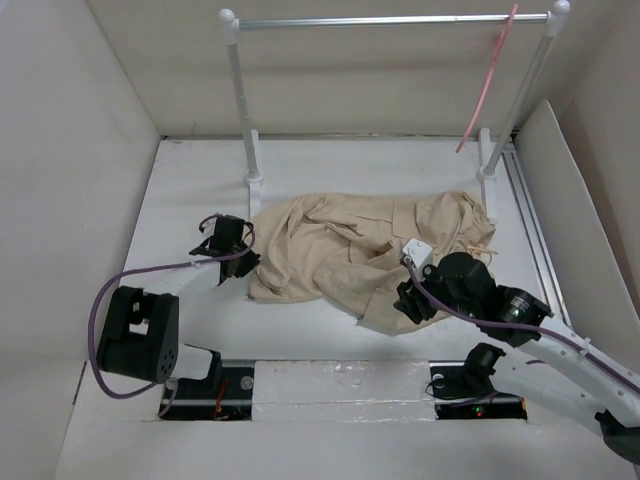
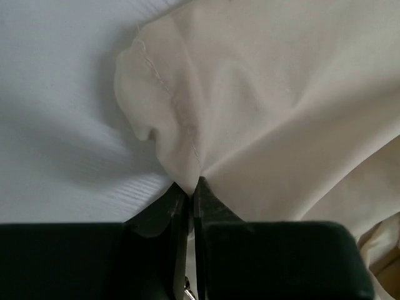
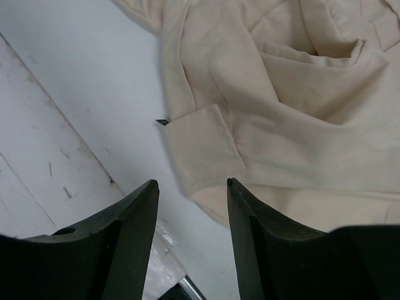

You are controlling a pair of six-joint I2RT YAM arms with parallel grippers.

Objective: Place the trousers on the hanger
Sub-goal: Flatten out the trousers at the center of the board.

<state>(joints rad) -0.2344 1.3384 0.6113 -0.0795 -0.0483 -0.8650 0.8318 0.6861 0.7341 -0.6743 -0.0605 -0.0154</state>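
Your left gripper is clamped on the left edge of the trousers, crumpled mid-frame. Your right gripper hangs open over their lower-right hem. The hanger hangs on the rail, upper right.

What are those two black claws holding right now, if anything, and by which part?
The left end effector pinches the trousers by a stitched edge on the left side of the pile. The right end effector is open and holds nothing.
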